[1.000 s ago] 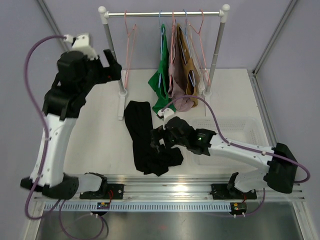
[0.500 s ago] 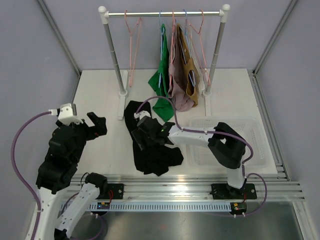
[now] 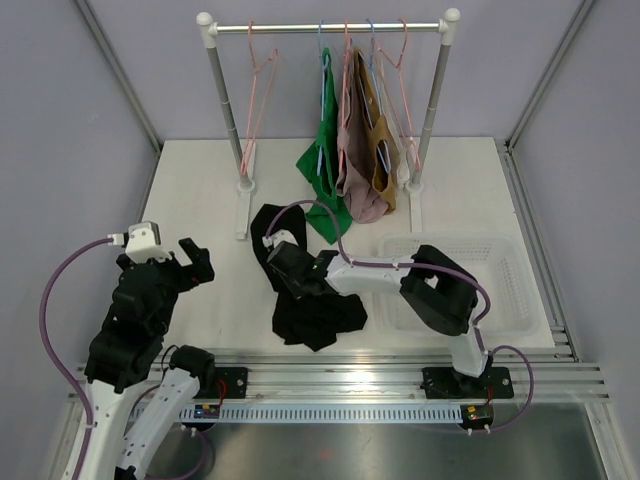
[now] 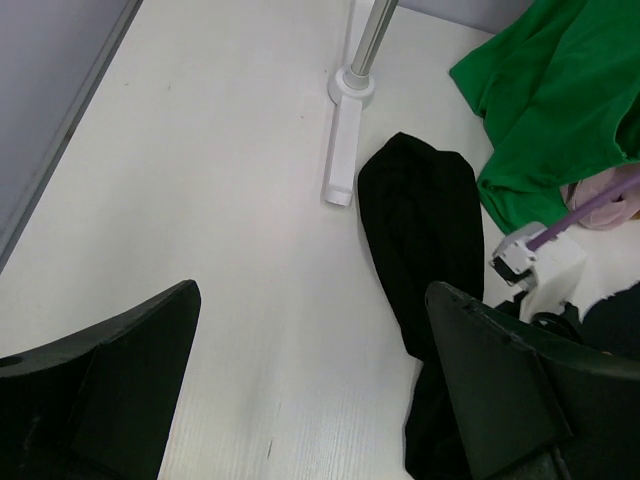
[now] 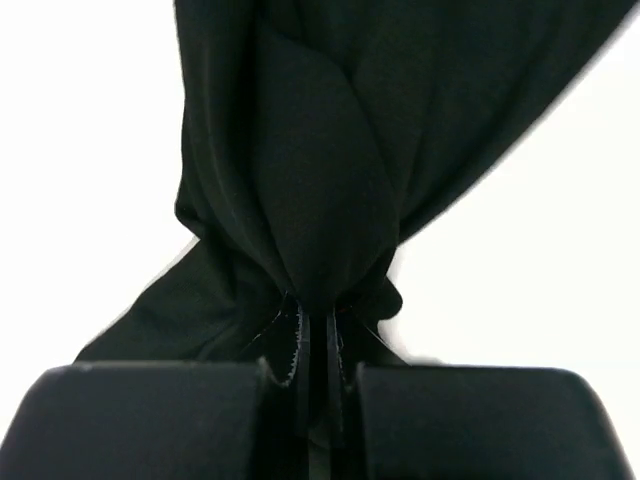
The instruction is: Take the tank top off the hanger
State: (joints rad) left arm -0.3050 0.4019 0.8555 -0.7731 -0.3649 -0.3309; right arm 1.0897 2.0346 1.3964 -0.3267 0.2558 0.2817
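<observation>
The right claw (image 5: 315, 322) is closed on a gathered fold of the black tank top (image 5: 300, 150), the cloth being pinched between its fingers (image 5: 180, 415) with hardly any gap left. The garment is spread out ahead of this claw on the white table (image 5: 90, 120), off the hangers; in the top view more of it is seen bunched beside and behind the claw, towards the arm bases. The left claw (image 3: 190, 262) is held wide open with nothing in it, the tank top lying ahead of it and to its right. Beyond the right claw a rack (image 3: 225, 100) is stood, with a green garment (image 3: 325, 150) hung on it, and behind the claw, along its forearm, a basket (image 3: 500, 242) is set
</observation>
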